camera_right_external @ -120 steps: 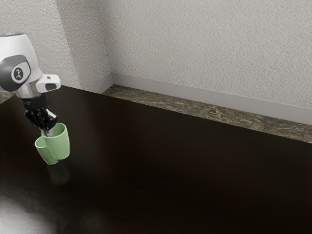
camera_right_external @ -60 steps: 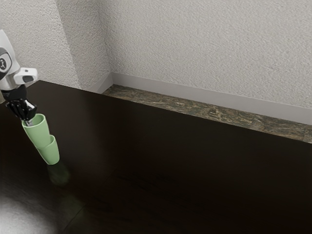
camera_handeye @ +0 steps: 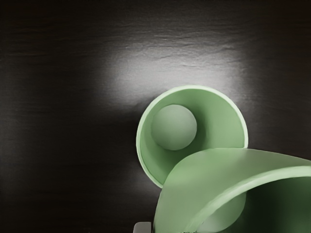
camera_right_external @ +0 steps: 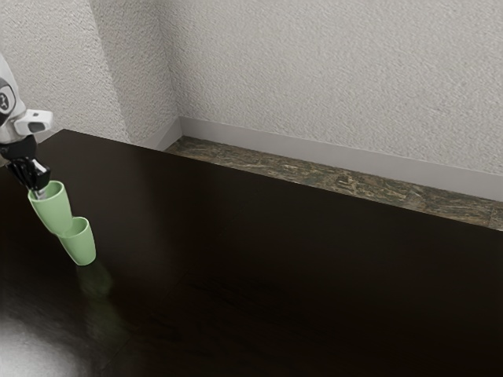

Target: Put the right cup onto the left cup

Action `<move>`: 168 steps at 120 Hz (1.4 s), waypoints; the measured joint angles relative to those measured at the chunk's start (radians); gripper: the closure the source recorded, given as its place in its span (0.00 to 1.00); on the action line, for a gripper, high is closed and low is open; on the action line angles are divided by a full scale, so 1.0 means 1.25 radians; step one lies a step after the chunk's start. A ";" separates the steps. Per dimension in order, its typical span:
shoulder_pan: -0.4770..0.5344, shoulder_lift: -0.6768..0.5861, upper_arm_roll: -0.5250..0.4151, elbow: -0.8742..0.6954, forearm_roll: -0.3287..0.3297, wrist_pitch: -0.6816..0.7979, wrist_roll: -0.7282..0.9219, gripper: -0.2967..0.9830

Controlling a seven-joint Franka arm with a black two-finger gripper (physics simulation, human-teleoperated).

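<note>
Nearest in the exterior view, a pale sheen (camera_right_external: 23, 349) lies on the dark, glossy table (camera_right_external: 259, 275) that I watch from my remote post. Beyond it, toward the exterior view's left, stands the lower cup (camera_right_external: 80, 245), green, mouth up, with a faint green reflection (camera_right_external: 96, 283) on the tabletop just in front of its base. The raised cup (camera_right_external: 53, 214), also green and mouth up, is clear of the table; its base overlaps the lower cup's rim in both views, offset to one side, and I cannot tell whether the two touch. It is not seated in the lower cup, whose round inner bottom is visible in the wrist view. My gripper (camera_right_external: 38, 192), black, is clenched on the raised cup's wall at the rim, and the white arm (camera_right_external: 11, 106) rises from it at the exterior view's left edge. Past the far edge of the table lies a strip of mottled brown floor (camera_right_external: 338, 183), then a plain grey baseboard (camera_right_external: 314, 153), and farthest, the rough-textured, light grey wall (camera_right_external: 330, 63).
</note>
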State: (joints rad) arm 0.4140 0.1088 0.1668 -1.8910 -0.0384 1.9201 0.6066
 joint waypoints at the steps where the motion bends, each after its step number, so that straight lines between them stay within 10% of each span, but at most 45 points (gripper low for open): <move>1: 0.000 0.002 0.000 0.002 0.000 0.000 0.002 0.85; 148: -0.004 0.130 0.016 0.092 -0.065 -0.014 0.108 0.84; 168: -0.008 0.121 0.016 0.092 -0.072 -0.015 0.111 0.55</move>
State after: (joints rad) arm 0.4043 0.2599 0.1871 -1.7763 -0.1286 1.9018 0.7451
